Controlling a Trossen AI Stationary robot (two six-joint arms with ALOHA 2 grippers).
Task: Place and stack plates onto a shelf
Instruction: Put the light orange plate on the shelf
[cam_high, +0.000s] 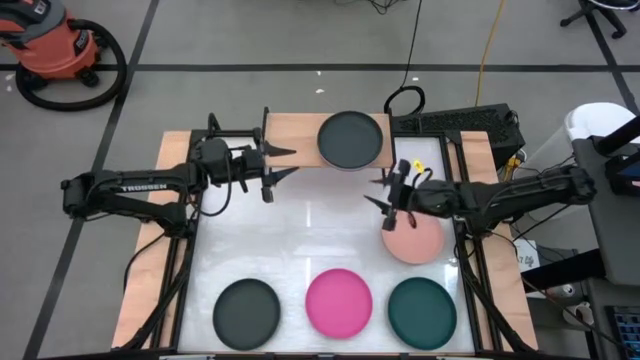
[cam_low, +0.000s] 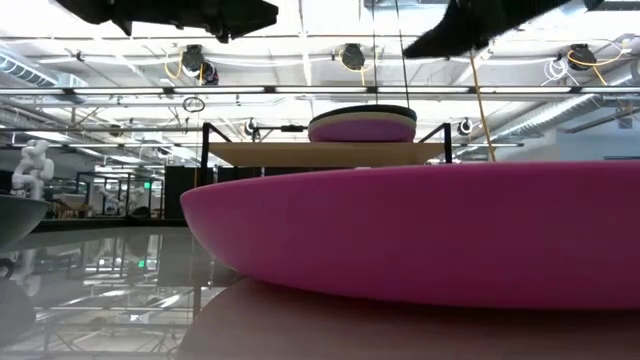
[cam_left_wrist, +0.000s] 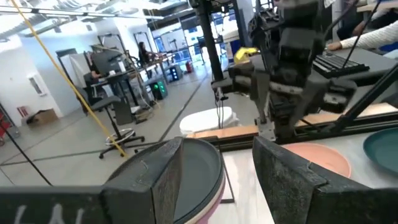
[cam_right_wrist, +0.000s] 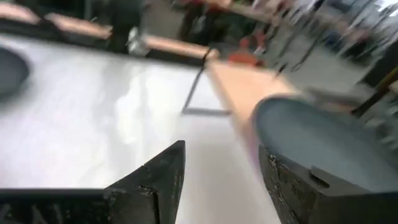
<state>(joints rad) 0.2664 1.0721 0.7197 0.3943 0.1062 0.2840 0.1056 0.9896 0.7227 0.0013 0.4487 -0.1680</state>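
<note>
Plates (cam_high: 350, 139) stacked on shelf (cam_high: 295, 135) — low view reveals purple (cam_low: 362, 129) beneath.

Both arms are dark — near-black jointed links with blocky housings at the joints. The left arm (cam_high: 135, 188) carries white "TROSSEN" lettering along its long link, and thin black cables loop beside its wrist. The left claw (cam_high: 283, 162) ends in two tapering, pointed black fingers (cam_left_wrist: 163, 180) with matte, slightly textured inner faces. The right arm (cam_high: 520, 190) is the same dark build; a small yellow tag sits near the right claw (cam_high: 385, 192).
</note>
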